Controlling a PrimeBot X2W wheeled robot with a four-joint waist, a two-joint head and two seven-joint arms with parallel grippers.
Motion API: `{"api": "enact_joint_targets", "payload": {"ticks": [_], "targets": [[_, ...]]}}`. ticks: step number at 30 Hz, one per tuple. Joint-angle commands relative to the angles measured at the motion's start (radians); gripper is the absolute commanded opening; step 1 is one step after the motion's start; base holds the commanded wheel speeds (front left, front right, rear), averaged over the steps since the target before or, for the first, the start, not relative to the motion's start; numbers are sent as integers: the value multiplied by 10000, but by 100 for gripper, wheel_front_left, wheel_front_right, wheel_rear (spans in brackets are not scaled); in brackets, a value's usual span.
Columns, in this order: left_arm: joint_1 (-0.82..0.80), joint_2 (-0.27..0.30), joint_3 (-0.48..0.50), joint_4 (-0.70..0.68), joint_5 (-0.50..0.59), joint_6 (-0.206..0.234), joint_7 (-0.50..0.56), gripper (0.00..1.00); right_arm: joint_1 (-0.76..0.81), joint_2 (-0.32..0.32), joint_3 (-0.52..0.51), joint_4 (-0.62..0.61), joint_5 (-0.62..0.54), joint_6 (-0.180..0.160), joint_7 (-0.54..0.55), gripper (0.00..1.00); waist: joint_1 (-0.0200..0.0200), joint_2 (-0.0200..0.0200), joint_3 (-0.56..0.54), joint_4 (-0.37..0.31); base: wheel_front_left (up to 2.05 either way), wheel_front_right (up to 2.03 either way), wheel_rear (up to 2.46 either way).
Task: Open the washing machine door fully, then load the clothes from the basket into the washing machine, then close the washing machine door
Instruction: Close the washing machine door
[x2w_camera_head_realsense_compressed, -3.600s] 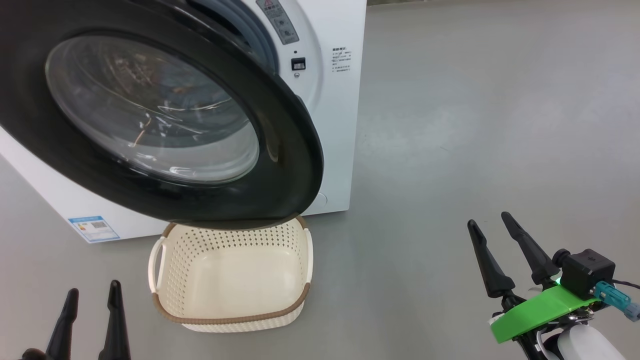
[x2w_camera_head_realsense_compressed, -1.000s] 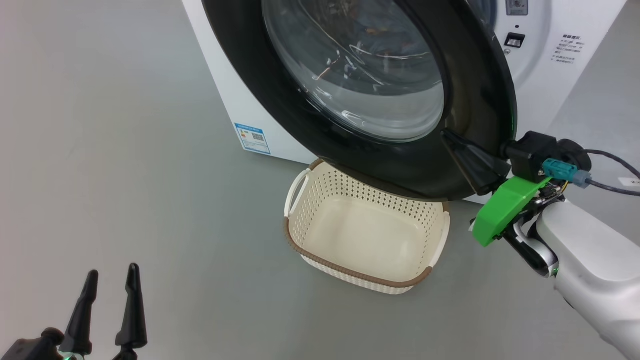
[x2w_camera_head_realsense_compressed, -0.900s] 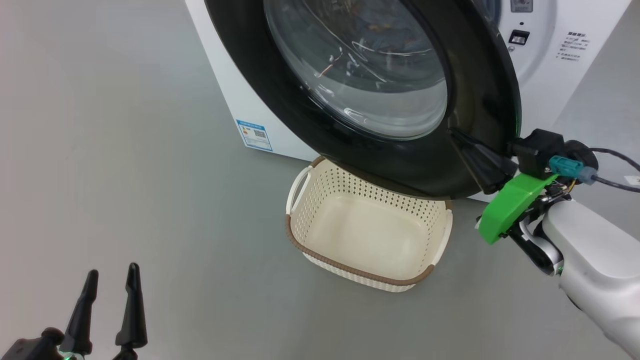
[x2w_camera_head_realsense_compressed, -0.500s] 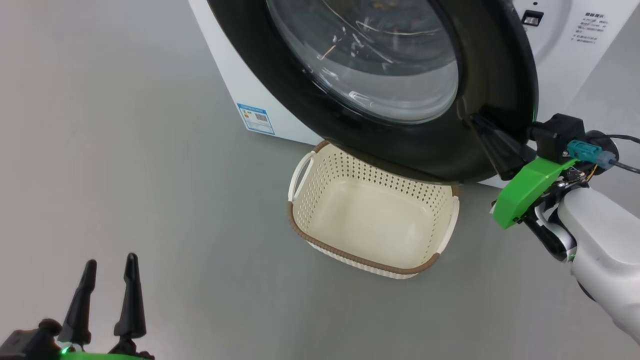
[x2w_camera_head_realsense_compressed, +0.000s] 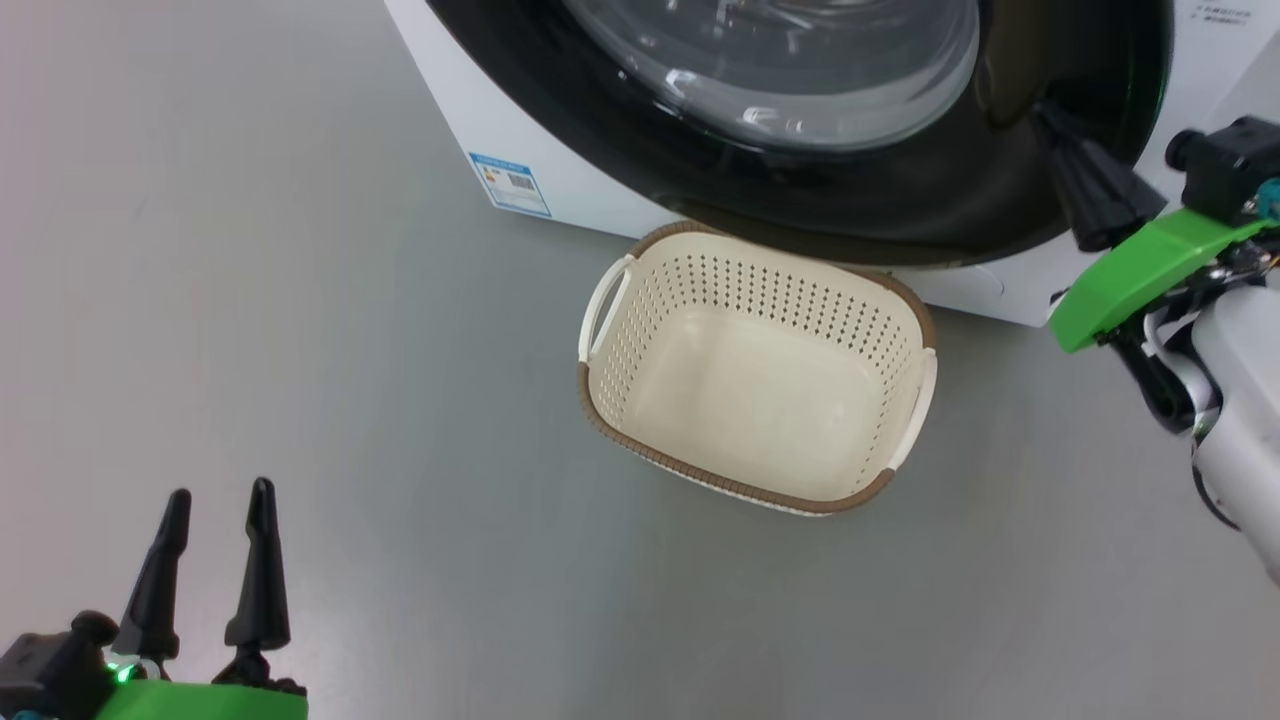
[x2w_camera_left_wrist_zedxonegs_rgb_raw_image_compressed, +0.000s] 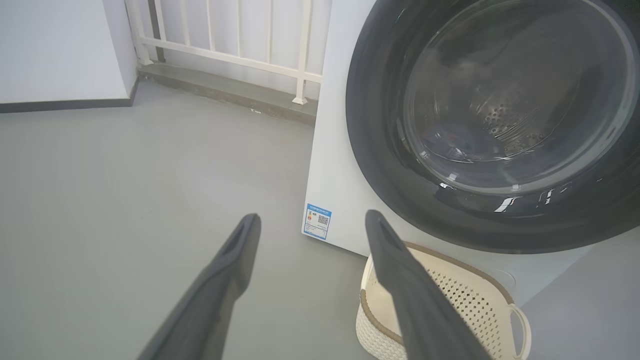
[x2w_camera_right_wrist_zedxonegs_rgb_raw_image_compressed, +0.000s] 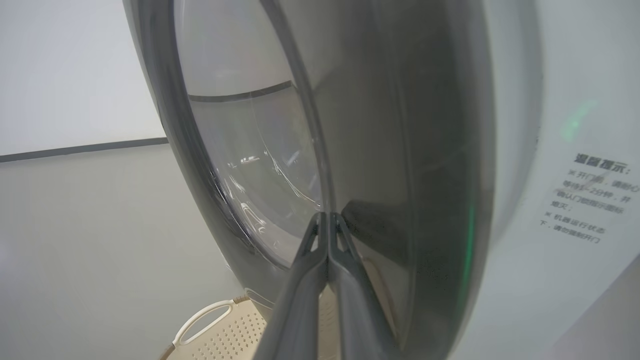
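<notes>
My right end effector (x2w_camera_right_wrist_zedxonegs_rgb_raw_image_compressed: 327, 216), pressed together, touches the washing machine door (x2w_camera_head_realsense_compressed: 850, 205) just ahead; my left end effector (x2w_camera_head_realsense_compressed: 220, 492) is spread. Those closed tips may skid off the glossy rim, leaving it ajar.

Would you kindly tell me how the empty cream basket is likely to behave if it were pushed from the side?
The basket looks thin, perforated plastic and empty, so probably light. On the smooth grey floor it would likely slide rather than tip, being low and wide.
</notes>
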Motion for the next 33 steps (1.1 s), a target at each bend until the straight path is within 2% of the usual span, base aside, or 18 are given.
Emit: {"api": "enact_joint_targets", "payload": {"ticks": [1, 18, 24, 33], "targets": [[-311, 372, 312, -283, -140, 6, -65, 100, -242, -181, -152, -85, -189, -6, -80, 0, 0, -1, 211, 30, 0, 0, 0], [-809, 415, 168, -390, -136, 6, -65, 100, -1863, -577, -850, 409, -728, -6, -80, 0, 0, -1, 1079, 173, 0, 0, 0], [-958, 390, 148, -354, -140, 6, -65, 100, -2048, -364, -1458, 713, -1246, -6, -80, 0, 0, -1, 1105, 167, 0, 0, 0], [-977, 387, 136, -228, -176, 6, -65, 100, -1655, -70, -1669, 773, -1491, -6, -80, 0, 0, -1, 898, 89, 0, 0, 0]]}}
